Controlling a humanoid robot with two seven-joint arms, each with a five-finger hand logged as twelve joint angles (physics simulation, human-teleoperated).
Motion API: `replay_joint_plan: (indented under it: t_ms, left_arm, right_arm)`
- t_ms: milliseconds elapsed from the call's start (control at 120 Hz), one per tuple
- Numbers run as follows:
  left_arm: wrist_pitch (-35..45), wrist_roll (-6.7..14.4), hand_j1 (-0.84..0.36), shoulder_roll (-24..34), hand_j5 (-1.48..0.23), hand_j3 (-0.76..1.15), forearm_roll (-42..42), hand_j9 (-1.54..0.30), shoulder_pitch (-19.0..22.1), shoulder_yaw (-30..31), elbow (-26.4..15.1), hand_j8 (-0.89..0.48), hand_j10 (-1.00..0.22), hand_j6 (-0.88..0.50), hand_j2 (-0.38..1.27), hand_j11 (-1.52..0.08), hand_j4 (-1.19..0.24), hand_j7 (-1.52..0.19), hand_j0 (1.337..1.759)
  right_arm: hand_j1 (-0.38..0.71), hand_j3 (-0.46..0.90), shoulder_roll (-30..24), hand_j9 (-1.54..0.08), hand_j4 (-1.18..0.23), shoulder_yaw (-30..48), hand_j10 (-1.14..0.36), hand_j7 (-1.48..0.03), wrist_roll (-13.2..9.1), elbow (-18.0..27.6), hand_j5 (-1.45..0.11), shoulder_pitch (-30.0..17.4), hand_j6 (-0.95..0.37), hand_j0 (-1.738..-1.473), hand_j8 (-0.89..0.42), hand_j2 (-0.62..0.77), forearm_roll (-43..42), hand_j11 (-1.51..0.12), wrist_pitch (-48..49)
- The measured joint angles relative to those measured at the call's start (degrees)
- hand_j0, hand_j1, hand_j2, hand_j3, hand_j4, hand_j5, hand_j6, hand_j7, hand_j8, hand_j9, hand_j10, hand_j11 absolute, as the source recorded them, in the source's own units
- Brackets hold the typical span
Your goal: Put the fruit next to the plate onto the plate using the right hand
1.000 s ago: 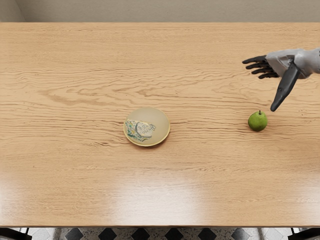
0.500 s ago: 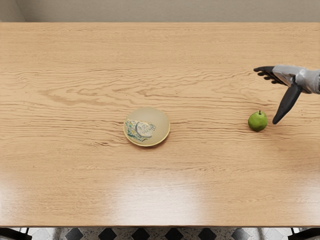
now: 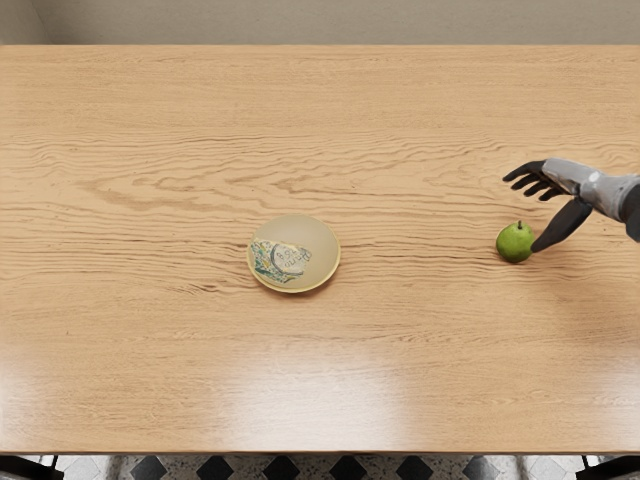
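While the green pear (image 3: pixel 515 242) sits upright on the wooden table (image 3: pixel 150 350), stem pointing up, it lies well to the right of the plate (image 3: pixel 317 240) and is not on it. The right hand (image 3: pixel 567 186) comes in from the right edge and hovers just to the right of the fruit and slightly farther back. The hand is wide open and has hold of nothing: its dark fingers (image 3: pixel 526 178) are splayed and point left, above the tabletop beyond the pear, while the long dark thumb (image 3: pixel 560 225) slants down and to the left, its tip ending right beside the pear's right flank. Whether that tip actually touches the skin cannot be told. The plate is small, round and pale yellow, with a patterned patch in green, blue and white on its left, nearer part; it rests near the middle of the table. Bare wood lies between plate and pear. Only the right arm's grey wrist and hand are seen.
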Motion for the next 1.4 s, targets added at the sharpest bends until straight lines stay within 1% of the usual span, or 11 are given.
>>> replay_joint_plan:
  t_ms: [150, 500, 925, 1400]
  left_arm:
    - [-0.01, 0.00, 0.32, 0.00, -0.03, 0.00, 0.00, -0.03, 0.00, 0.00, 0.00, -0.02, -0.02, -0.02, 0.00, -0.03, -0.02, -0.03, 1.658]
    - [-0.01, -0.01, 0.32, 0.00, -0.03, 0.00, 0.00, -0.03, 0.00, 0.00, 0.00, -0.02, -0.02, -0.02, 0.00, -0.03, -0.02, -0.03, 1.658]
    - [-0.01, -0.01, 0.32, 0.00, -0.03, 0.00, 0.00, -0.03, 0.00, 0.00, 0.00, -0.02, -0.02, -0.02, 0.00, -0.03, -0.02, -0.03, 1.658]
    - [-0.01, -0.01, 0.32, 0.00, -0.03, 0.00, 0.00, -0.03, 0.00, 0.00, 0.00, -0.02, -0.02, -0.02, 0.00, -0.03, -0.02, -0.03, 1.658]
  right_arm:
    - [0.04, 0.00, 0.65, -0.43, -0.33, 0.00, -0.33, -0.43, 1.18, 0.22, -0.43, -1.55, -0.34, -1.658, -0.34, -0.06, -1.80, -0.43, -2.63]
    - [0.07, 0.00, 2.44, -0.45, -0.35, 0.00, -0.35, -0.45, 1.92, 0.18, -0.45, -4.20, -0.36, -1.658, -0.35, -0.06, -3.90, -0.45, -5.32]
    - [0.06, 0.00, 3.44, -0.45, -0.35, 0.00, -0.35, -0.45, 2.25, -0.22, -0.45, -6.77, -0.35, -1.658, -0.35, -0.06, -5.52, -0.45, -7.36]
    - [0.07, 0.00, 3.46, -0.46, -0.36, 0.00, -0.36, -0.46, 2.44, -0.86, -0.46, -7.67, -0.36, -1.658, -0.36, -0.07, -5.63, -0.46, -8.23]
